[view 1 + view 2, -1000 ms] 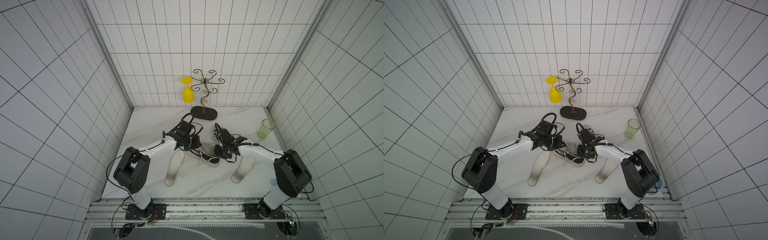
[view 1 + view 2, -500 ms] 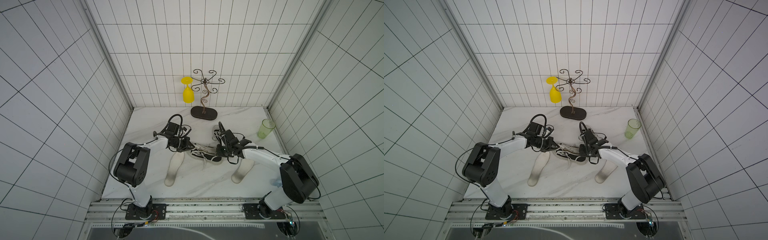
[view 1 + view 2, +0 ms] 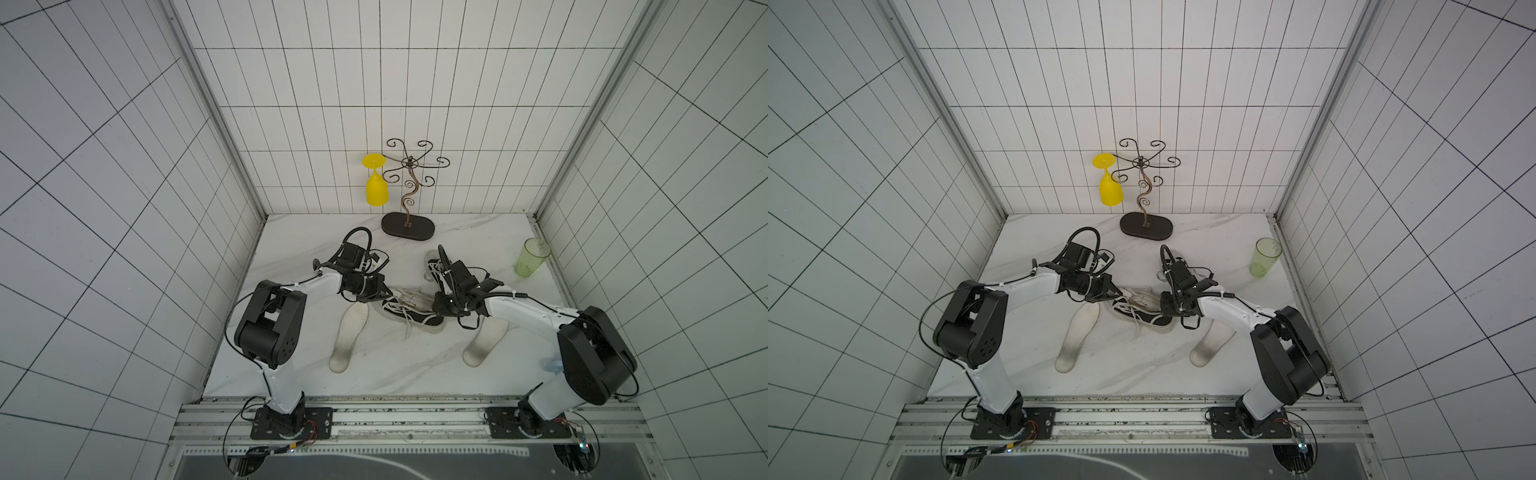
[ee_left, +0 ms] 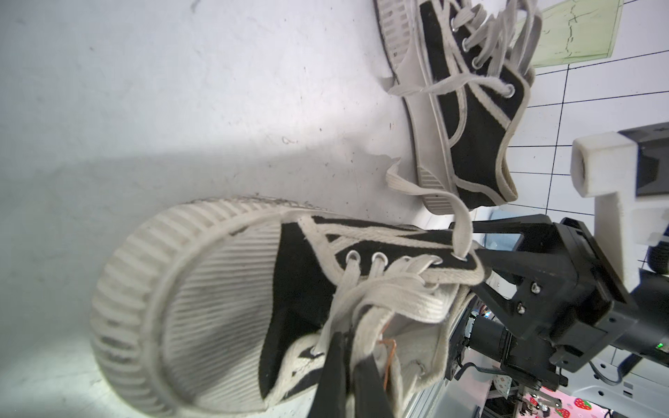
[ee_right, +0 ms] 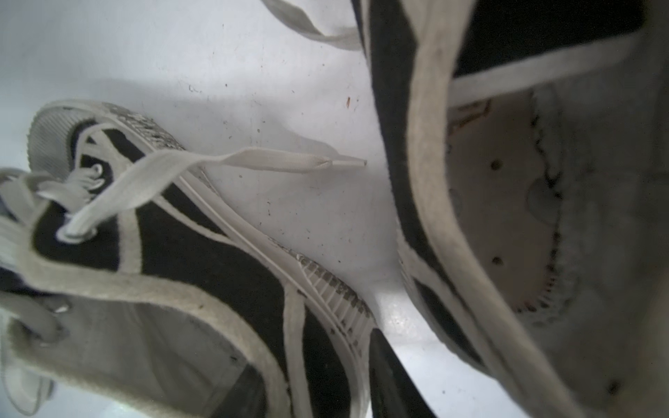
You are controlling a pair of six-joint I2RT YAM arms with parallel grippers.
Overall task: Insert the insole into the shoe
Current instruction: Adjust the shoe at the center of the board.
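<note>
A black-and-white shoe [image 3: 409, 313] [image 3: 1142, 311] lies mid-table between both arms. My left gripper [image 3: 384, 296] [image 4: 349, 365] is shut on its laces and tongue, just behind the ribbed toe cap [image 4: 224, 307]. My right gripper [image 3: 436, 309] [image 5: 311, 365] is open at the heel [image 5: 202, 267]: one finger is inside the opening, the other outside the heel wall. One white insole [image 3: 349, 340] [image 3: 1077, 336] lies flat on the table to the left of the shoe. Another insole [image 3: 484, 343] lies partly under my right arm.
A second shoe [image 3: 432, 266] [image 4: 467, 119] [image 5: 506, 181] sits just behind my right wrist. A green cup [image 3: 532, 257] stands at the right edge. At the back wall, a metal stand [image 3: 408, 226] holds a yellow glass [image 3: 376, 187].
My right gripper's jaws have parted from the shoe's heel. The left gripper keeps its hold on the laces, and the shoe has barely shifted.
</note>
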